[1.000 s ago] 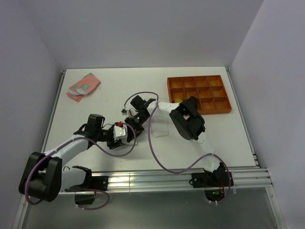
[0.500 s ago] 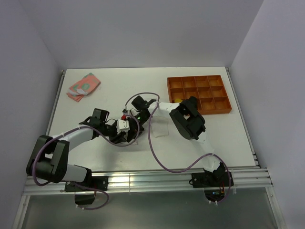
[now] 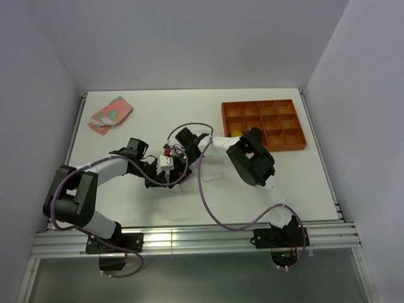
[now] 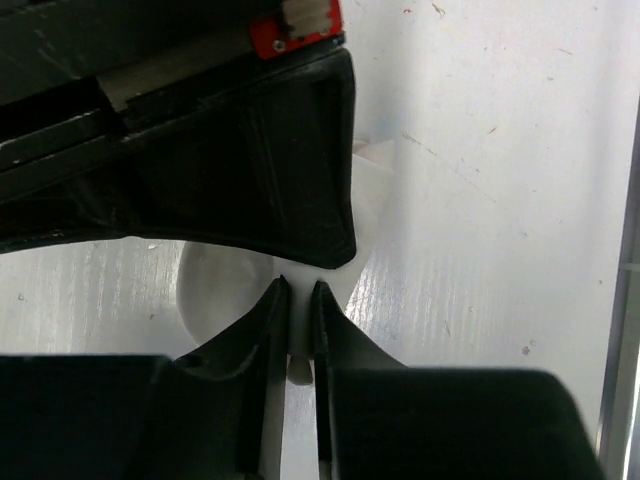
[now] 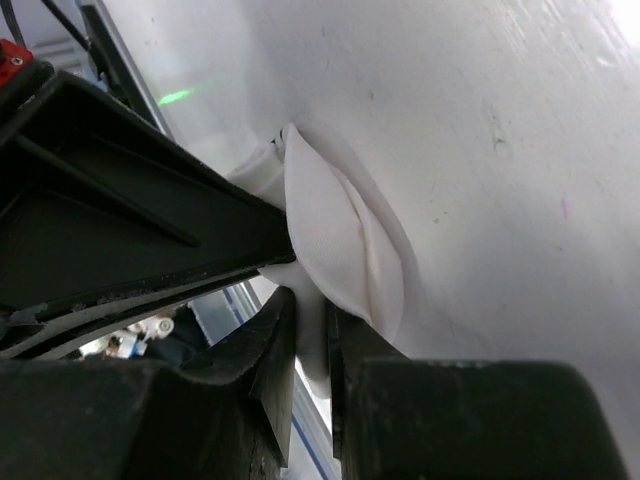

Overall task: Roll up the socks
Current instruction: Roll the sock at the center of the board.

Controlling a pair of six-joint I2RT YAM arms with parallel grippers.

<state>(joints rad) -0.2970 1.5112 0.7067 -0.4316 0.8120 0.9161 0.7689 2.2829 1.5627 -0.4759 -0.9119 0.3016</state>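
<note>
In the left wrist view, the left tool point(image 4: 297, 290) is seen pressed almost together, a thin edge of the white sock point(image 4: 215, 290) pinched in the narrow gap. The right wrist view records the same for the right tool point(image 5: 310, 300): its fingers are nearly together on a fold of the same sock, whose rounded white layers are bunched just beyond the fingertips against the surface point(image 5: 480, 150). Each wrist view is partly filled by the black body of the opposite tool, close to touching.

None of this grip detail is resolved in the top view, where the two tools are seen only as a dark cluster at the middle of the surface and the sock is largely hidden beneath them, hard to separate from the white top.

Compared with one second ago, the left tool is found turned almost in place, tight against the right tool; the right arm is essentially unchanged.

Further out, only the top view shows a folded pink and green cloth point(image 3: 110, 114) at the far left and an orange compartment tray point(image 3: 223, 120) at the far right, both well apart from the tools.
</note>
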